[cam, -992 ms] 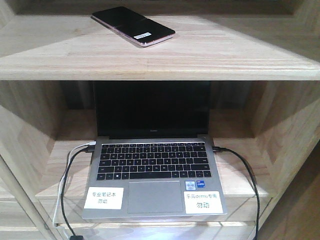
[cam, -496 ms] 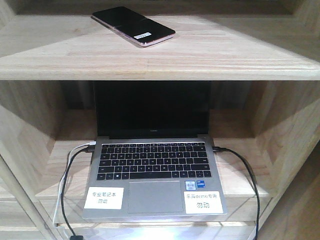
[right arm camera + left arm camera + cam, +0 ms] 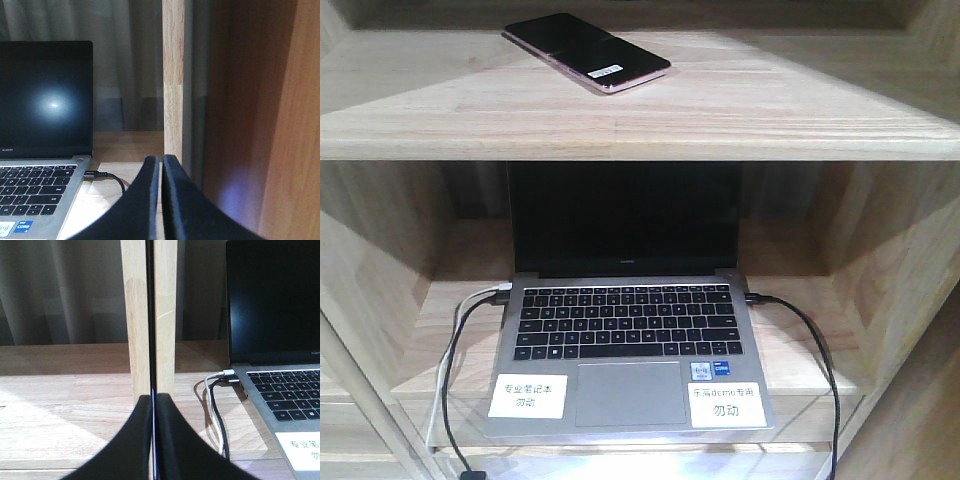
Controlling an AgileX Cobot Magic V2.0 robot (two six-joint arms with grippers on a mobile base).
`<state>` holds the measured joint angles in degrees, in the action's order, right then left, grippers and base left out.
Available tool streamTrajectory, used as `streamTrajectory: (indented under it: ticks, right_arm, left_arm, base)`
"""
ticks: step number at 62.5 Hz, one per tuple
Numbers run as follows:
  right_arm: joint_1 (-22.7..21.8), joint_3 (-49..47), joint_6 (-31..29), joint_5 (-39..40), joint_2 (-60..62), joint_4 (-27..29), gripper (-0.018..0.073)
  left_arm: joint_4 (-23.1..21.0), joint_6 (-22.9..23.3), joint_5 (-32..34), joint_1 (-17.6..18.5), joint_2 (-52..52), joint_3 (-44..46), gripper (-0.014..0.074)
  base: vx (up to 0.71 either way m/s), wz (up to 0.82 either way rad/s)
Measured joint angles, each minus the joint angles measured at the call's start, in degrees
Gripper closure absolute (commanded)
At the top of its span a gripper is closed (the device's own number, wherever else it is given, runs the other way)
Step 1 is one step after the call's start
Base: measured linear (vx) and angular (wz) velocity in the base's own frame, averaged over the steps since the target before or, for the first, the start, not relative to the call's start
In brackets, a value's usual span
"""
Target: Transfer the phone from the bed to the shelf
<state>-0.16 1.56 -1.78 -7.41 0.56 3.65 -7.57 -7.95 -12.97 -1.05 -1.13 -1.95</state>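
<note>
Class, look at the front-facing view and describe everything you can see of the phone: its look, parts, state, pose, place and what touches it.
The phone is a thin, glossy black rectangular slab with a faint crease across its middle and a pinkish rim along its near edges. A small white barcode sticker sits near its right end. It lies flat, turned diagonally, on the upper board of the pale wooden shelf, above the compartment holding the open laptop. Only the board touches it; no gripper is near it in this view.

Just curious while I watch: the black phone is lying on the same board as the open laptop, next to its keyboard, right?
Not quite. The phone lies on the shelf board above the open laptop, not beside its keyboard. The laptop sits in the compartment below. The exterior front-facing view shows this.
</note>
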Motion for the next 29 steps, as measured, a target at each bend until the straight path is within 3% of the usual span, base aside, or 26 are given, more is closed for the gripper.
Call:
streamTrajectory:
  ticks: [29]
  right_arm:
    - [0.0, 0.0, 0.01, 0.0, 0.0, -0.02, 0.0564]
  left_arm:
    - [0.0, 0.0, 0.0, 0.0, 0.0, 0.0, 0.0596]
  base:
    - [0.0, 0.0]
